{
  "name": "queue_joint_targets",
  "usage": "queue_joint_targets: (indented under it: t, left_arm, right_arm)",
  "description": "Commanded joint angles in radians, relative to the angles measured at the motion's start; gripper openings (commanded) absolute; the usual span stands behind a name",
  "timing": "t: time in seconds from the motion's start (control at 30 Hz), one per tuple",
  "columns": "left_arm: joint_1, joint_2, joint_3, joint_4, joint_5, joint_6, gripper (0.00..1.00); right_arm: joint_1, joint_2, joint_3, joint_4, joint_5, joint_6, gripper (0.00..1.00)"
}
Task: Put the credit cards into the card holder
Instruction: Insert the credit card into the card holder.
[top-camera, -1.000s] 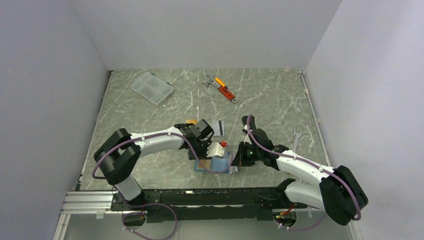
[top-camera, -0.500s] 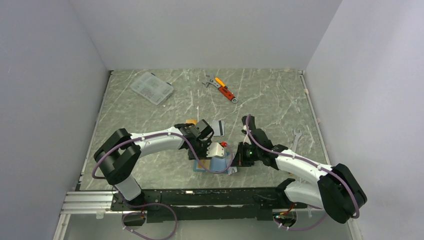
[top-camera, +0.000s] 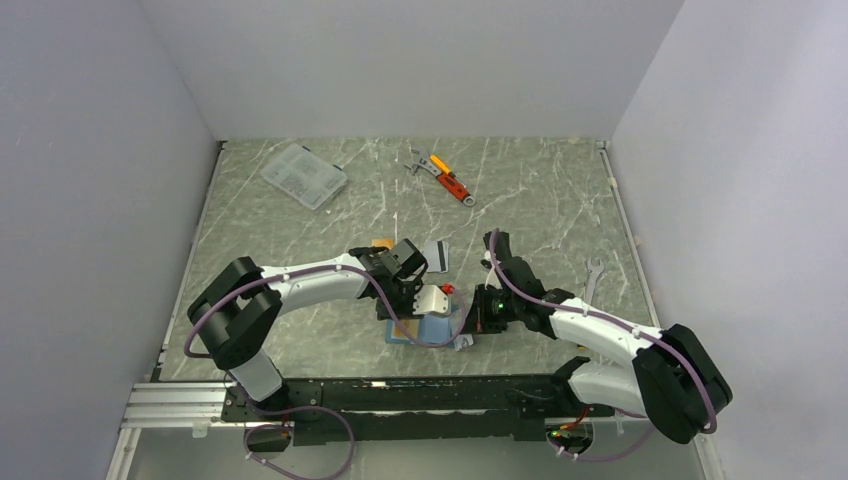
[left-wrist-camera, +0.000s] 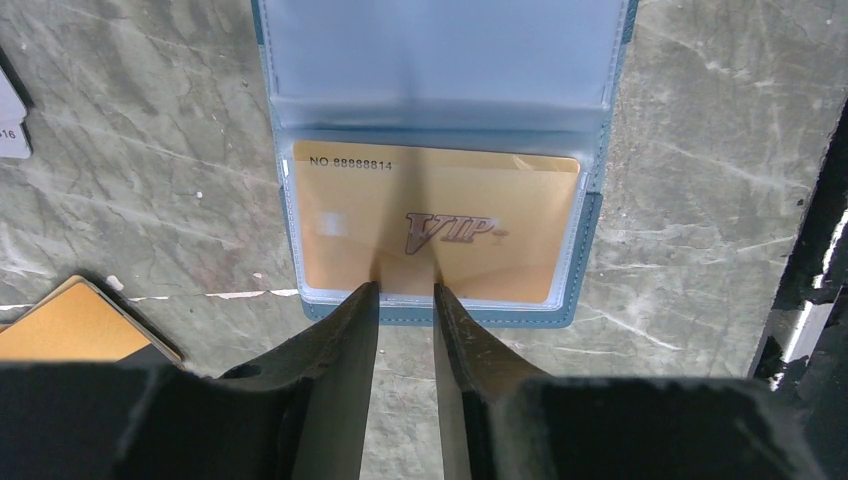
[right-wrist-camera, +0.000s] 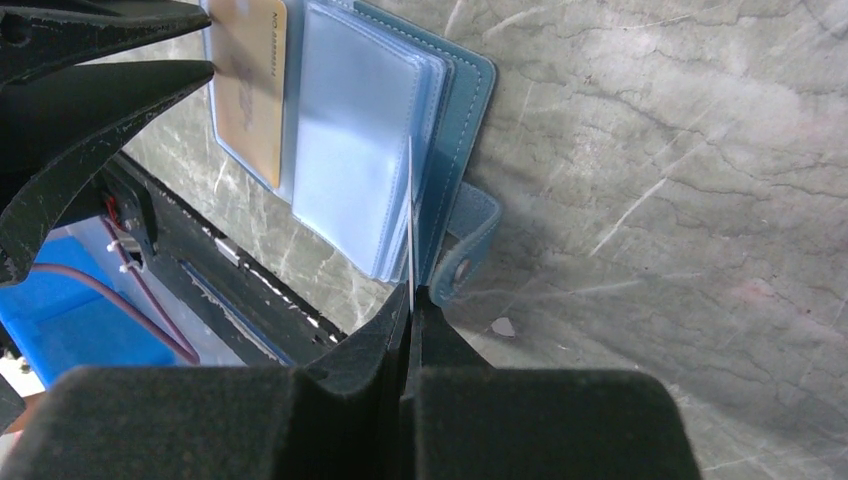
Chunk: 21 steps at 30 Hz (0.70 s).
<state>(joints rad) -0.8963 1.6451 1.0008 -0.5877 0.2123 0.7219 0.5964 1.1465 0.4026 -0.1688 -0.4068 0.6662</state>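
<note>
Left gripper (left-wrist-camera: 405, 292) first: its two black fingers are parted by a narrow gap with nothing between them. The tips hover at the stitched edge of the open teal-blue folding card holder (left-wrist-camera: 592, 215); whether they touch it cannot be told. Just past those tips a shiny gold card (left-wrist-camera: 440, 235) printed "VIP", with a number along one edge, sits inside a clear pocket, both finger shadows falling across it.

Over to the right gripper (right-wrist-camera: 410, 300): its jaws are pressed fully together, pinching a thin clear sleeve (right-wrist-camera: 410, 200) of the card holder, seen edge-on and standing up from the stack of light-blue pockets. The teal snap tab (right-wrist-camera: 470, 240) curls up just beside those fingertips.

The card holder lies open on the grey marbled table (top-camera: 540, 200), near the front edge at the middle. The left arm reaches it from the left and far side, the right arm from the right.

Beside the left gripper, a loose orange-gold card (left-wrist-camera: 70, 322) with a dark stripe lies flat on the table, apart from the holder. A silver-grey card (top-camera: 436, 254) with print rests a little farther back.

At the far left sits a clear plastic organiser box (top-camera: 304, 175). An orange-handled tool (top-camera: 450, 180) lies far centre, and a silver spanner (top-camera: 592, 275) lies off to the right.
</note>
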Motion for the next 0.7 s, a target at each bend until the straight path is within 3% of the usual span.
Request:
queue_joint_targets:
  t: [0.0, 0.67]
  left_arm:
    - [-0.003, -0.004, -0.005, 0.001, 0.027, 0.019, 0.32]
    - [-0.003, -0.002, -0.001, -0.016, 0.027, 0.025, 0.31]
  right_arm:
    - [0.003, -0.021, 0.019, -0.012, -0.034, -0.032, 0.00]
    - [0.002, -0.045, 0.040, -0.016, -0.072, -0.049, 0.00]
